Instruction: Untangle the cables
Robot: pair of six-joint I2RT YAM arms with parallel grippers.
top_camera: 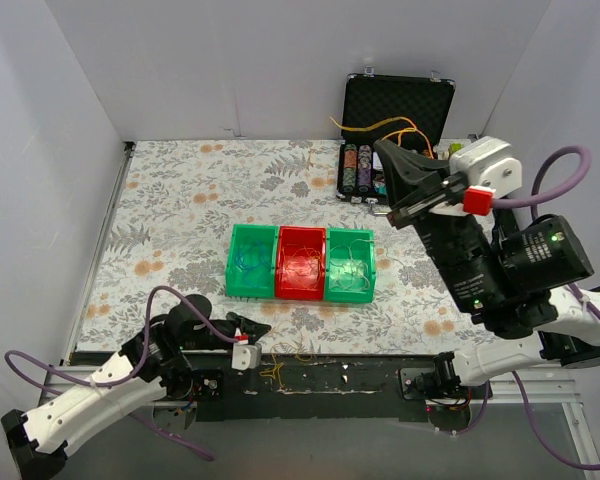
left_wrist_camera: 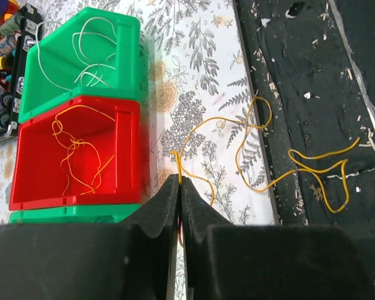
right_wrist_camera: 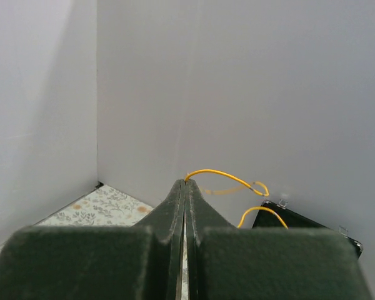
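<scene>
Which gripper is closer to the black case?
Right. The right gripper, shut on a yellow cable, is raised close to the black case at the far right; the left gripper is low at the table's near edge, this side of the bins.

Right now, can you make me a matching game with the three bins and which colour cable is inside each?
Bins:
1 red bin
2 left green bin
3 right green bin

Inside:
A white cable
B blue cable
C yellow cable

Pairs: 1-C, 2-B, 3-A.
</scene>
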